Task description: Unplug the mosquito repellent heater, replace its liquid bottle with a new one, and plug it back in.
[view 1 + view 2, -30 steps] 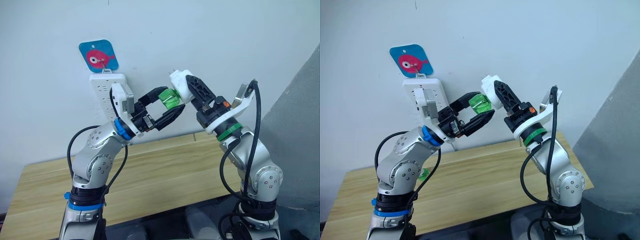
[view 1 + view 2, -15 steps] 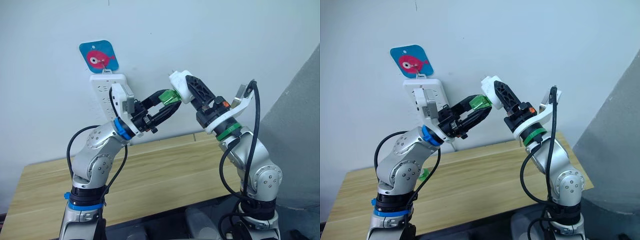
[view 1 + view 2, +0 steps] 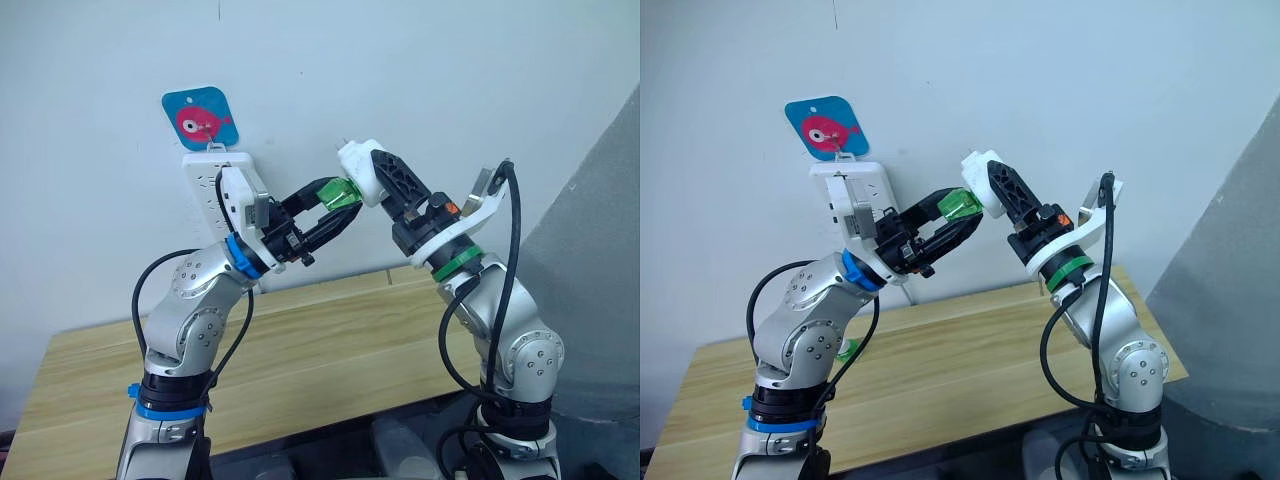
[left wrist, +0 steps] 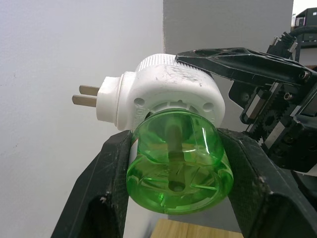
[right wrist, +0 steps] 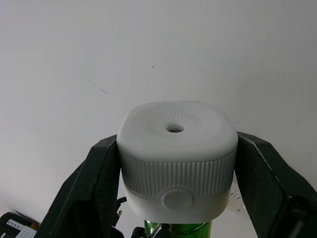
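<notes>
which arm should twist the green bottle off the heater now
Left. The left gripper is already shut on the green bottle, while the right gripper clamps the white heater body, so it can hold the heater steady while the left arm turns the bottle.

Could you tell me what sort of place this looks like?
Probably an indoor test room or plain workspace. A bare pale wall carries a hung white power strip under a fish tag, and a plain wooden table stands against it. Nothing homely shows.
</notes>
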{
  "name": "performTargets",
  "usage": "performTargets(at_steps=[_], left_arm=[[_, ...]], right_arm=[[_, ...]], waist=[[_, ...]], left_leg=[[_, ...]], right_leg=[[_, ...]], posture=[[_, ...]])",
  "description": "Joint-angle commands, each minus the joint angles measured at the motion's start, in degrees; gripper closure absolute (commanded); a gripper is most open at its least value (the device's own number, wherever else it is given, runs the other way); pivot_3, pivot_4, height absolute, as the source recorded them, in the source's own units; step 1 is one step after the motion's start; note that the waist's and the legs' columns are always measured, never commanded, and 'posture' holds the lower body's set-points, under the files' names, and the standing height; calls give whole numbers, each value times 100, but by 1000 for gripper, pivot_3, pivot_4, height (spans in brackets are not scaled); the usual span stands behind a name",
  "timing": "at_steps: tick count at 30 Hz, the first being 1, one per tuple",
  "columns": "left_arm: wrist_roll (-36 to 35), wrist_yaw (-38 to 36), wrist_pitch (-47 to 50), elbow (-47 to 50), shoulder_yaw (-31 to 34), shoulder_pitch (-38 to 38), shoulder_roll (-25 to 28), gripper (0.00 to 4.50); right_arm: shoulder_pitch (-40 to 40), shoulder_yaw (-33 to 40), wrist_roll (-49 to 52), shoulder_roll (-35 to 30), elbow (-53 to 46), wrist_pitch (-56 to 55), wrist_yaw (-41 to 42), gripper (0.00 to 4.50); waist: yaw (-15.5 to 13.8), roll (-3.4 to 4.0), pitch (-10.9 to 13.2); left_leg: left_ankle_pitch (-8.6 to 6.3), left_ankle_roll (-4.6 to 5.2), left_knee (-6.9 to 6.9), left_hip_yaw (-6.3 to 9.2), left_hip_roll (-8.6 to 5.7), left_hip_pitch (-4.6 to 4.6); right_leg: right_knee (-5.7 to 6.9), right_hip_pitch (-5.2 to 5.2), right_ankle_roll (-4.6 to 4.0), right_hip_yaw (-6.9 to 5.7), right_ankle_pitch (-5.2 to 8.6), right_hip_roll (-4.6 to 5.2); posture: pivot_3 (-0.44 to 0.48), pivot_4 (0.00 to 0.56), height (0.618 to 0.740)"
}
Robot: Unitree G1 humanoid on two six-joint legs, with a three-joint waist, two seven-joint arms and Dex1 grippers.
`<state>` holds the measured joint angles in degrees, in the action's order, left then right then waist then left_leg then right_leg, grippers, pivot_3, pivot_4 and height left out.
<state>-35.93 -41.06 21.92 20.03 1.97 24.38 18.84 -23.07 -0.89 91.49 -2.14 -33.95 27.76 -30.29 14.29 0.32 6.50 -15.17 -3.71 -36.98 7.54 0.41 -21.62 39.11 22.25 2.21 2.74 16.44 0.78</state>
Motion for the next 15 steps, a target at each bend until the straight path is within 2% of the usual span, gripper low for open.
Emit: performTargets(at_steps=[1,5,9,13,15], left_arm=[[50,-43,-159,53,7,151,40,2247],[79,-59,-200,17,27,167,39,2247],[105,-107,-238,-49,62,194,63,2247],[-18,-254,-153,-135,104,243,160,2247],[-178,-514,-17,-218,88,268,300,2247]], right_arm=[[-44,-37,146,7,-182,-68,74,1222],[-10,-63,132,-50,-253,-40,117,14],[135,64,184,-346,-362,11,125,0],[521,334,655,-1077,-632,157,249,0],[740,572,1059,-1651,-708,326,480,0]], waist=[[0,0,0],[3,1,-1],[0,-1,-2],[-13,-1,-3],[-8,-1,-3]], left_leg=[[0,0,0,0,0,0],[0,0,0,0,0,0],[0,0,-1,0,0,0],[0,0,-2,1,-1,-2],[0,0,-2,-2,-1,-1]], right_leg=[[0,0,0,0,0,0],[0,0,0,0,0,0],[-1,-1,0,0,0,0],[-2,-2,0,-1,0,0],[-2,-2,1,2,0,1]], posture=[[-269,44,734],[-272,45,734],[-272,45,734],[-272,45,734],[-283,46,734]])
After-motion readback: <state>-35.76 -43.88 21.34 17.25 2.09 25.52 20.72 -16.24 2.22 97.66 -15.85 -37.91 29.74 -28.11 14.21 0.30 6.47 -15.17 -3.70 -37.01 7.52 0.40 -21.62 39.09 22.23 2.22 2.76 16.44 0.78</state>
